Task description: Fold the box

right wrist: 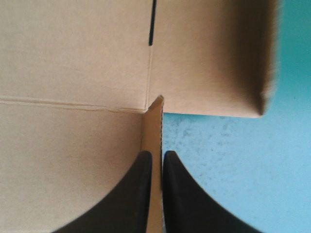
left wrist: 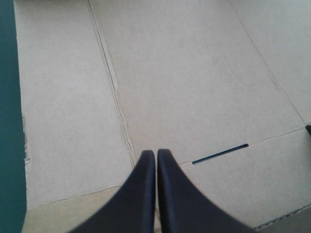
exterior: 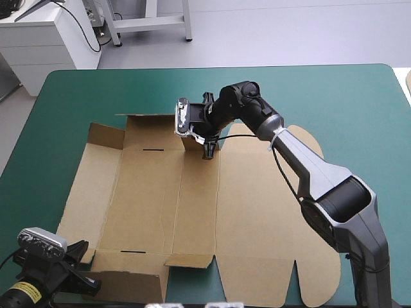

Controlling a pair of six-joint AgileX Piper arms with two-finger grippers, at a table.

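Currently the brown box (exterior: 192,205) lies mostly flat at the centre of the table (exterior: 334,96). At its twelve o'clock edge our right gripper (right wrist: 157,155) pinches a small flap (right wrist: 154,126), probably to raise it. Our left gripper (left wrist: 156,154), fingers pressed together, hovers at seven o'clock.

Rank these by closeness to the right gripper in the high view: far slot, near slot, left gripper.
1. Far slot, beside the right gripper on the box's far side.
2. Near slot, on the box's near side.
3. Left gripper, at the box's near-left corner.
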